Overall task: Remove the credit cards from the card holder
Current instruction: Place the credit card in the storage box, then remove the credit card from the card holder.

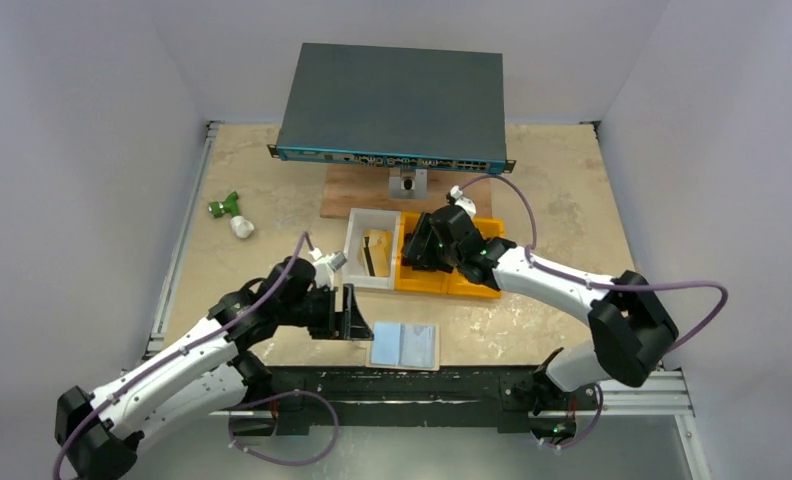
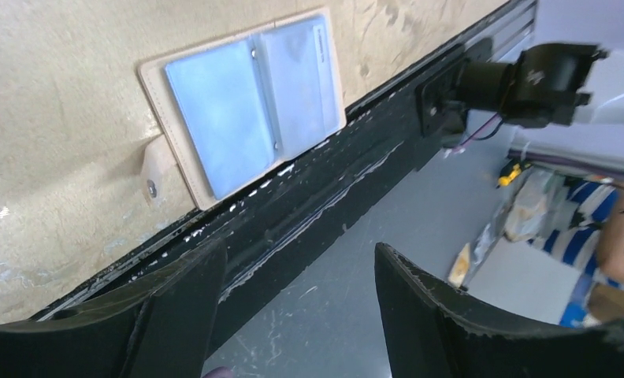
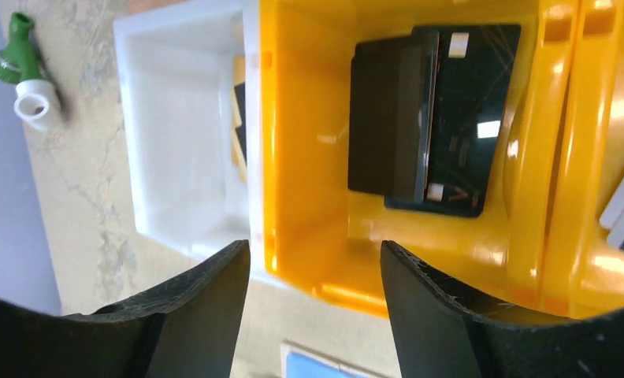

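Beige tabletop [image 1: 572, 200], right tool [image 3: 313, 250] parted over yellow bin [image 3: 301, 157], apparently empty

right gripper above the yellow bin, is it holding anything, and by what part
Nothing. The right gripper hangs open over the yellow bin; the black cards lie loose inside it.

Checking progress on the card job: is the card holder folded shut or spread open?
Spread open: the card holder lies flat, both pale blue panels face up, side by side.
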`<state>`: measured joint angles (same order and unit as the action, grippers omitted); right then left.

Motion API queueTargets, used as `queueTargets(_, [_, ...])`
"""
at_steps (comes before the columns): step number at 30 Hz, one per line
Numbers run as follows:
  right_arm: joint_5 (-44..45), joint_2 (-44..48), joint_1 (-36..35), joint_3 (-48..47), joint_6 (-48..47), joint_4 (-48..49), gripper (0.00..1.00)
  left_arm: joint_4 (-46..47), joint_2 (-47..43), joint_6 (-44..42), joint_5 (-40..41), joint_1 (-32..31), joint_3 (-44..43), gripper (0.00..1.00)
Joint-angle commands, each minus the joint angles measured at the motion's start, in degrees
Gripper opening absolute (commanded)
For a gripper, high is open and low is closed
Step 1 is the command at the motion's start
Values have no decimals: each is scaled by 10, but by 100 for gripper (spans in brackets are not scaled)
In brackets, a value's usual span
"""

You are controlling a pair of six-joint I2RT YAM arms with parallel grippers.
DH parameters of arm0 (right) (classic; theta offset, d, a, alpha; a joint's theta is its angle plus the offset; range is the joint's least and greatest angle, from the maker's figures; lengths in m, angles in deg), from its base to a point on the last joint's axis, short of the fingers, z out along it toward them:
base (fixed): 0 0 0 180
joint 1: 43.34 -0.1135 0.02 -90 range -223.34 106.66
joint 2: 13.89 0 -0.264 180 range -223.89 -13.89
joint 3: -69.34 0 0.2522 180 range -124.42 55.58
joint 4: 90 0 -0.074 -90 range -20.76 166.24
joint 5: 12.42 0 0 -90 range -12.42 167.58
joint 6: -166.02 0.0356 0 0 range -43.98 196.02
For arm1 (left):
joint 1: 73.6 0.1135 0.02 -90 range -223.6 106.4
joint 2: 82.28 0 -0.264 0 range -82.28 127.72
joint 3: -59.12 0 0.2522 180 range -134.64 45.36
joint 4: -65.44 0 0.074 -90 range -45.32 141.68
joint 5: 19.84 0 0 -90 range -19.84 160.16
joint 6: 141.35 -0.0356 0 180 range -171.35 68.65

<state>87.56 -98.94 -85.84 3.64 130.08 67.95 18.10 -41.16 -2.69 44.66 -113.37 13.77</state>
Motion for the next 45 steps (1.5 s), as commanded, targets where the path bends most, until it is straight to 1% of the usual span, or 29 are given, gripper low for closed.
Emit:
queueTargets(1, [3, 81, -15, 35, 12, 6, 62, 25, 49, 9, 99, -78, -40, 68])
queueTargets(5, [6, 152, -16, 72, 21, -21, 63, 40, 110, 9, 155, -143, -63, 68])
queueTargets(10, [-11, 239, -17, 115, 25, -77, 64, 32, 216, -13, 232, -227, -127, 65])
queueTargets(15, [5, 318, -16, 169, 26, -134, 64, 22, 320, -42, 294, -282, -191, 58])
queueTargets(20, [23, 385, -16, 191, 34, -191, 64, 8, 416, -60, 339, -326, -255, 52])
queueTargets(27, [21, 451, -16, 238, 75, -211, 63, 15, 501, -61, 361, -353, -302, 48])
queueTargets(31, [17, 463, -16, 251, 88, -211, 63, 16, 537, -61, 367, -358, -313, 47])
queueTargets(39, [21, 451, -16, 247, 86, -209, 63, 73, 577, -46, 362, -360, -277, 46])
queueTargets(42, [14, 445, -16, 251, 87, -204, 62, 77, 591, -38, 365, -362, -266, 45])
queueTargets(45, [10, 442, -15, 252, 88, -203, 62, 64, 605, -26, 381, -362, -260, 42])
